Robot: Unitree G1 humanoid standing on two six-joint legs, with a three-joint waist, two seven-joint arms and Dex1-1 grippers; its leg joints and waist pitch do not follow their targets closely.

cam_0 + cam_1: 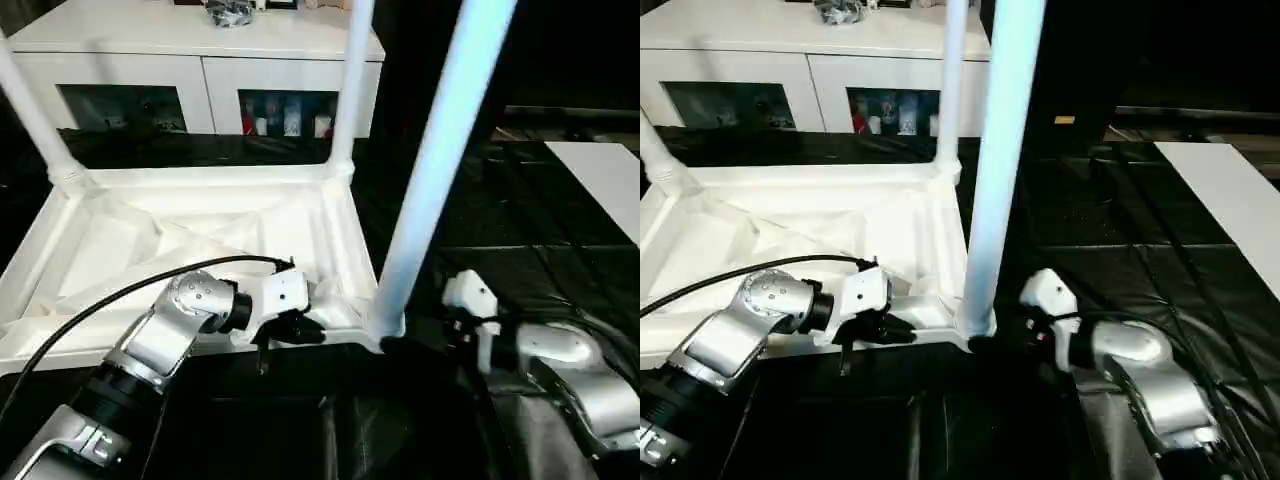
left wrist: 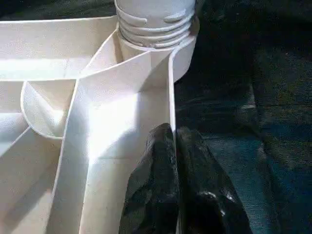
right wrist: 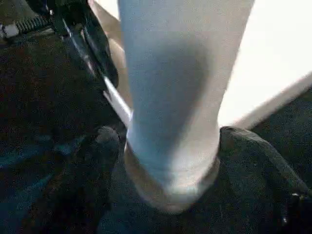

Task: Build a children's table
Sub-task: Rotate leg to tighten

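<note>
The tabletop [image 1: 200, 235] is lying upside down on the black floor, w/ legs standing in its corners. Its rim is being pinched by the left hand [image 2: 173, 141], shut tight. The near leg [image 3: 175, 97] is being straddled by the right hand [image 3: 170, 146], partly open. Plastic is looking light, stiff, slippery; leg prob. best held low, near the socket.

No readable text

No lettering, label, brand or number can be made out on any surface in these views.
</note>
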